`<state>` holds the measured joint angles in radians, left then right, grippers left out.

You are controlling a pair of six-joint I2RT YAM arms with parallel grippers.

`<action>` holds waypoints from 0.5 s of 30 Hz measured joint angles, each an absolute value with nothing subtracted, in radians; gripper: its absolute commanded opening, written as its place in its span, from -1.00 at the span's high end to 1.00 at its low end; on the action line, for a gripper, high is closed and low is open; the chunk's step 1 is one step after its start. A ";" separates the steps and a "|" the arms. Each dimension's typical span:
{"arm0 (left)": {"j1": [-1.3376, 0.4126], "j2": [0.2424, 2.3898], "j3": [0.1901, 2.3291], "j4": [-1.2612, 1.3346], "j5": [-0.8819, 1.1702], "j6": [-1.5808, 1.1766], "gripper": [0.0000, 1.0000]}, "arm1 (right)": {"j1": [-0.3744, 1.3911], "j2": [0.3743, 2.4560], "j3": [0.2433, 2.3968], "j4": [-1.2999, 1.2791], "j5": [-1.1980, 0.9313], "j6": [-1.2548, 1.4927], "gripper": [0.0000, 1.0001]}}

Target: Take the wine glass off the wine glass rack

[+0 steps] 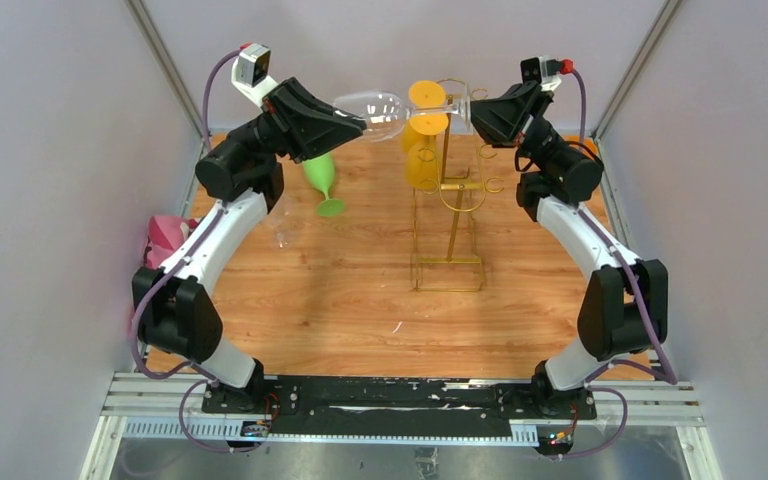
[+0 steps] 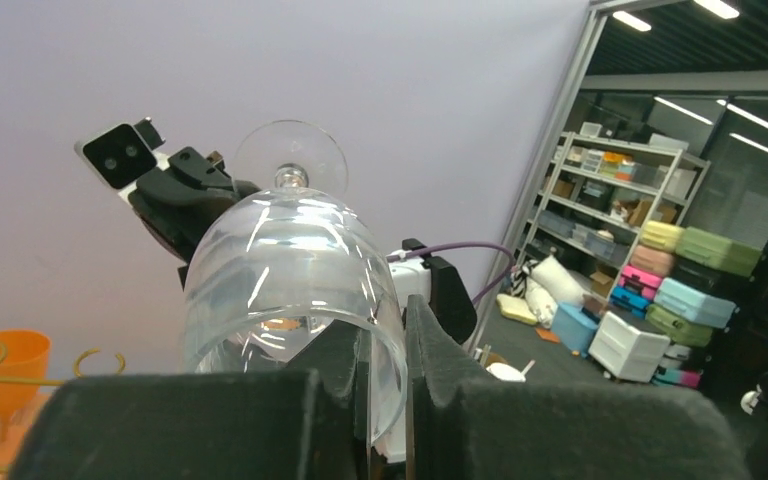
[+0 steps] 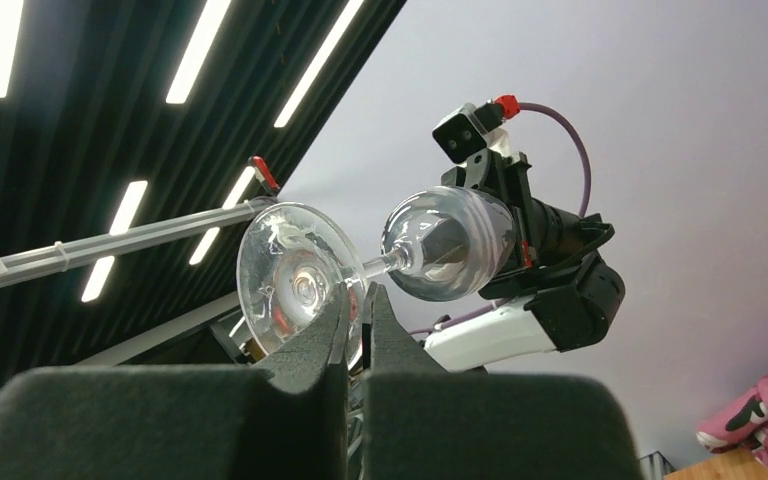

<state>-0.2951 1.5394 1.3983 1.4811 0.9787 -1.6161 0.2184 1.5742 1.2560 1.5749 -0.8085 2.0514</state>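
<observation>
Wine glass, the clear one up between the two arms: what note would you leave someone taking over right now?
Wine glass: clear, lying horizontal in the air between both arms, above the top of the wine glass rack.
Left gripper: fingers either side of the bowl's rim, apparently pinching it.
Right gripper: shut on the glass's foot.
Rack: standing on the table, yellow glasses hanging on it.
Done: the right wrist view shows no rack wire around the foot, so the glass looks unhooked.
Left: carry it clear of the rack and set it down.
</observation>
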 measured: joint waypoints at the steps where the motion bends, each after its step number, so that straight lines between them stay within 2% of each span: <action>1: -0.291 1.539 1.396 1.465 0.976 -1.608 1.00 | 0.218 1.567 1.256 1.574 -0.801 2.049 1.00; 4: -0.292 1.530 1.394 1.429 0.973 -1.584 1.00 | 0.215 1.564 1.256 1.570 -0.797 2.046 1.00; 6: -0.292 1.517 1.394 1.395 0.974 -1.562 1.00 | 0.215 1.562 1.256 1.570 -0.796 2.046 0.87; 8: -0.294 1.494 1.388 1.346 0.976 -1.528 1.00 | 0.215 1.561 1.256 1.570 -0.796 2.046 0.39; 11: -0.296 1.430 1.360 1.229 0.975 -1.440 1.00 | 0.215 1.561 1.256 1.560 -0.813 2.038 -0.19; 13: -0.294 1.365 1.338 1.130 0.965 -1.358 1.00 | 0.216 1.561 1.256 1.547 -0.832 2.029 -0.45; 15: -0.278 1.292 1.317 1.032 0.950 -1.282 1.00 | 0.215 1.560 1.256 1.543 -0.844 2.024 -0.57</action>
<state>-0.2779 1.2922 1.3167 1.0325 0.9497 -1.2816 0.2153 1.5597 1.2560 1.5429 -0.8436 2.0235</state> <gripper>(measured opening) 0.150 0.681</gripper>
